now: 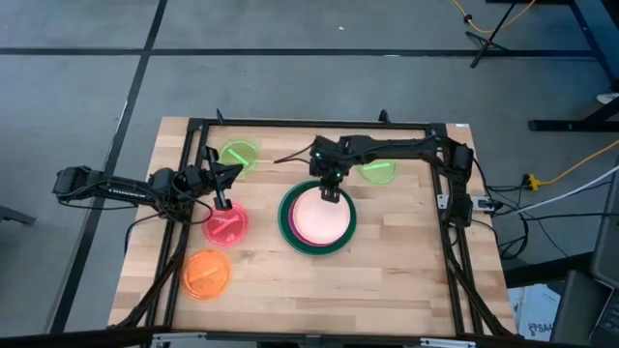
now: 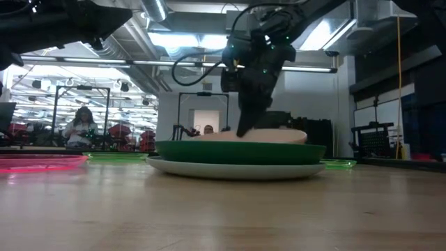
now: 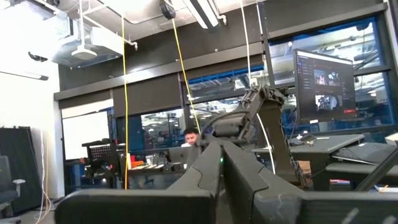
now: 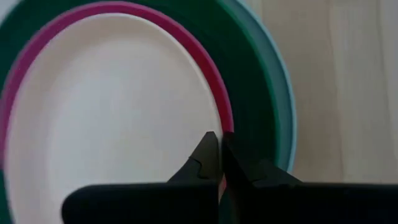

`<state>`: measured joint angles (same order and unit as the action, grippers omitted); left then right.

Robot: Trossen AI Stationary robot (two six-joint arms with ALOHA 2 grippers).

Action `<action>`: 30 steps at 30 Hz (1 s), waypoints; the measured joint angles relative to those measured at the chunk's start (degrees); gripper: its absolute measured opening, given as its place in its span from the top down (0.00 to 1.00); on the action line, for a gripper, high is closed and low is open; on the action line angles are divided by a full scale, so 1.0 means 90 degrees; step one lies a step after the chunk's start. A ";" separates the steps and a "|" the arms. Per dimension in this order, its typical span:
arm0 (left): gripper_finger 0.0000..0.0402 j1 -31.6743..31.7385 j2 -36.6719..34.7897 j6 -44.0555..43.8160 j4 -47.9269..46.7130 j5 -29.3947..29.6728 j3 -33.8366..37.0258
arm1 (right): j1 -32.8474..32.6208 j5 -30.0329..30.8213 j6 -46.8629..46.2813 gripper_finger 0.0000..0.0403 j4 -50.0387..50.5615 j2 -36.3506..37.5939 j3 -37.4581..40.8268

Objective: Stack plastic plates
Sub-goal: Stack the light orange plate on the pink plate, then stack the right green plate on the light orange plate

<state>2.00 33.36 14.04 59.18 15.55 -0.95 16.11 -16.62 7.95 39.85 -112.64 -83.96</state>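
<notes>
A stack of plates [image 1: 317,220] sits mid-table: light blue at the bottom, then dark green, magenta, and peach [image 4: 118,118] on top. My right gripper [image 1: 329,193] is shut, pointing down at the stack's far rim [image 4: 219,140], and shows in the low view [image 2: 244,129]. My left gripper [image 1: 224,201] is shut [image 3: 221,152] and hovers high over the left side of the table. An orange plate [image 1: 207,274] and two lime green plates [image 1: 239,155] [image 1: 377,171] lie flat on the table. My right gripper's shut fingertips [image 4: 211,146] come from above at the peach plate's edge, beside the magenta rim [image 4: 225,118], on the stack's far side. Whether they touch the plate, I cannot tell. The stack lies flat on the table.
A dark frame [image 1: 290,124] runs around the wooden table's edges. Bare wood lies right of the stack [image 1: 406,242] and along the near edge. A person [image 2: 82,125] sits in the room beyond the table.
</notes>
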 joint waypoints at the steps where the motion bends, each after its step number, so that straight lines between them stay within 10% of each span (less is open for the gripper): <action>1: 0.98 0.0000 0.0000 -0.0002 0.0000 0.0000 0.0000 | -0.0012 0.0032 0.0000 0.99 -0.0081 0.0000 0.0052; 30: 0.98 0.0000 0.0000 -0.0012 0.0000 -0.0002 0.0000 | 0.0003 -0.0145 0.0363 0.68 0.0602 0.0953 0.0268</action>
<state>2.00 33.36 13.93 59.18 15.53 -0.95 16.14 -17.92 11.22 45.27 -104.07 -81.55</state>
